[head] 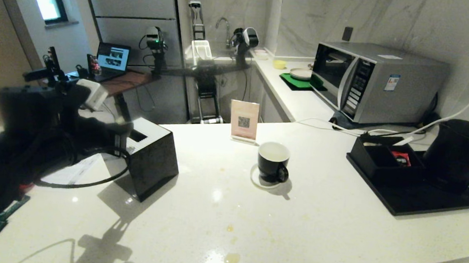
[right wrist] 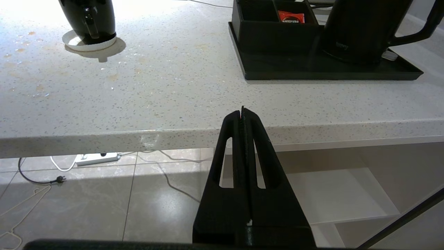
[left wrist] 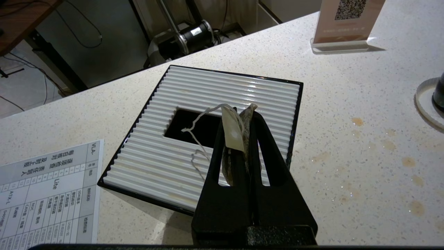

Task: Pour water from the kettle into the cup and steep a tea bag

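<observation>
Left gripper point(left wrist: 239, 114) clamps one tea bag point(left wrist: 233, 133) – right gripper point(right wrist: 242, 111) closed, empty; one cup point(head: 273, 162).

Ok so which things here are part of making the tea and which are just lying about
Part of the job:
- tea bag, pinched in the left gripper above the slotted box
- cup on its coaster
- kettle on the black tray

Just lying about:
- QR sign
- microwave
- printed sheet
- red packet
</observation>
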`<state>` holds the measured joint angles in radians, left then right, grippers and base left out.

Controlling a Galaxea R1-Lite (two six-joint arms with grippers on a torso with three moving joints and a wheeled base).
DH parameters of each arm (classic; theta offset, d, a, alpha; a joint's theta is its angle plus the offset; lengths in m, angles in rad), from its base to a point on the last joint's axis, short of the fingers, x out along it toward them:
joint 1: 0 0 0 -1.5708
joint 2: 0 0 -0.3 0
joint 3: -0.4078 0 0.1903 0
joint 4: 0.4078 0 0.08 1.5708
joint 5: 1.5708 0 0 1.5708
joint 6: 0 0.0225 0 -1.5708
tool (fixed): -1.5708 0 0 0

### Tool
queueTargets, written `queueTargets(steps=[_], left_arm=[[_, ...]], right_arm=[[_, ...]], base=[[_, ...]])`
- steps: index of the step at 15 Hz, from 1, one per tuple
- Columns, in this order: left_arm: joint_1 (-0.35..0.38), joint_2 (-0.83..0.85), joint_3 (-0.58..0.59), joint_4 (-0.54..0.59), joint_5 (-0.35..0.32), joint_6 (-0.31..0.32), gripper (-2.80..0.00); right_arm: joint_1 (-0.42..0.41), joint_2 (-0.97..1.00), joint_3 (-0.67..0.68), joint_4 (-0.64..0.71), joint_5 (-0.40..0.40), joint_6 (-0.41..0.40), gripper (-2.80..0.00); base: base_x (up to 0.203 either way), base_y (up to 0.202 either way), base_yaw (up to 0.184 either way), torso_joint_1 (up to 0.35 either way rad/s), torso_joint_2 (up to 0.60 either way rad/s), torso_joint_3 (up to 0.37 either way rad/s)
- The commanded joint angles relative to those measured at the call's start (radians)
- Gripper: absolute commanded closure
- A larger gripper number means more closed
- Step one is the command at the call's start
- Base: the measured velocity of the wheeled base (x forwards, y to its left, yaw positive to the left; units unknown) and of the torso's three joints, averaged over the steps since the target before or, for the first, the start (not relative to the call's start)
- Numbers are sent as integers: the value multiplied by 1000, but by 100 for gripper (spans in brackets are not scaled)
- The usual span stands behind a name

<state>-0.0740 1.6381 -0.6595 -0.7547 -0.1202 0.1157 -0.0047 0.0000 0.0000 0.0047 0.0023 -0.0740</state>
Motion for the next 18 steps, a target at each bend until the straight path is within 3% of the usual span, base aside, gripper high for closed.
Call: queueTargets(steps=[1,18], left_arm=[[-3,15,4,-6,-2,1,0],[-10,49,0,-17,-6,1,0]], right_arm=[[0,2,0,0,1,-1,0],[0,2,0,0,1,-1,0]], base=[[0,0,0,0,0,0],[0,0,0,0,0,0]])
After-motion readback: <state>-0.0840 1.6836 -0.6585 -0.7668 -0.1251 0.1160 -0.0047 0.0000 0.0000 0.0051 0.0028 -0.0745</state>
